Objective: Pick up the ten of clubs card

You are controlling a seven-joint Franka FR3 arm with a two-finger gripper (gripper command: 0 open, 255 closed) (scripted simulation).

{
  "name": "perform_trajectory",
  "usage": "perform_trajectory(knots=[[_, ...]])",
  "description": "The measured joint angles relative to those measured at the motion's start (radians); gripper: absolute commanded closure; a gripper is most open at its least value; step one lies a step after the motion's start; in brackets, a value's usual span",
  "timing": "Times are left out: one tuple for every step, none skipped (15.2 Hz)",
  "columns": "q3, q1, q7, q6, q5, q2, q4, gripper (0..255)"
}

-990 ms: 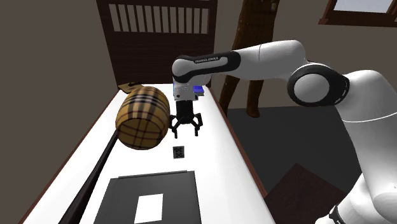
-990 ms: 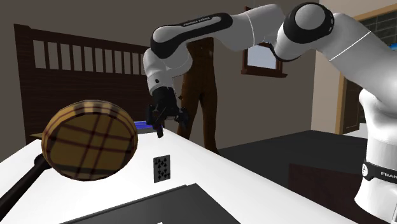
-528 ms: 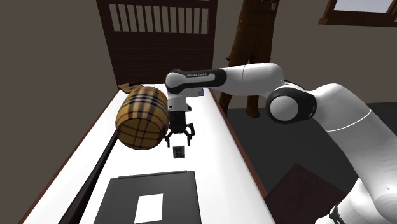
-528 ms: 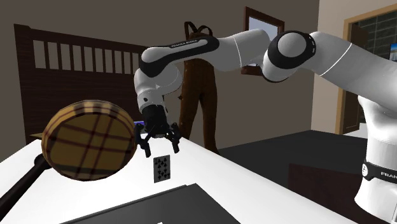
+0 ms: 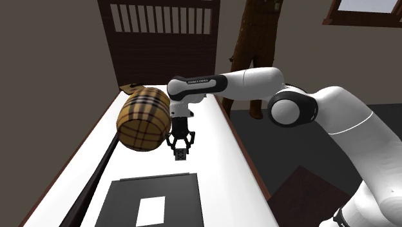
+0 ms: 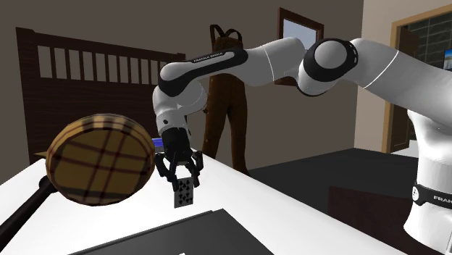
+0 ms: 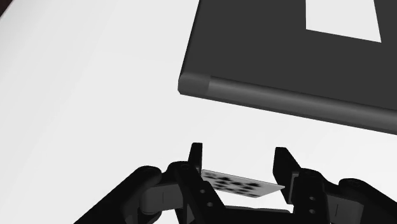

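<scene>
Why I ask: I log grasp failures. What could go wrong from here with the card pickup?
1. The card stands on edge between the gripper's fingers and is clasped. An off-centre grip could tip it flat or let it slip out.
2. The plaid barrel lies close beside the gripper on the white table. A sideways correction might bump it and set it rolling.

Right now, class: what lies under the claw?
The card, black pips showing, between the claw's closed fingers, with white table around it. Whatever the card rests on is covered.
</scene>
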Motion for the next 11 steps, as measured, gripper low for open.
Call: perform_trajectory(knots=[[0.0,0.0,0.0,0.0,0.0,0.0,0.0,255],[0.0,0.0,0.0,0.0,0.0,0.0,0.0,255],[0.0,0.0,0.0,0.0,0.0,0.0,0.0,255],[0.0,0.0,0.0,0.0,0.0,0.001,0.001,255],[0.0,0.0,0.0,-0.001,-0.001,0.001,0.001,255],[0.0,0.0,0.0,-0.001,-0.001,0.001,0.002,255],[0.0,-0.001,0.0,0.0,0.0,0.0,-0.001,255],[0.0,-0.001,0.001,-0.002,0.0,-0.004,-0.001,255],[0.001,-0.002,0.002,-0.005,0.001,-0.01,-0.005,255],[0.001,-0.003,0.004,-0.009,0.002,-0.018,-0.008,255],[0.002,-0.003,0.008,-0.019,0.003,-0.022,-0.002,255]])
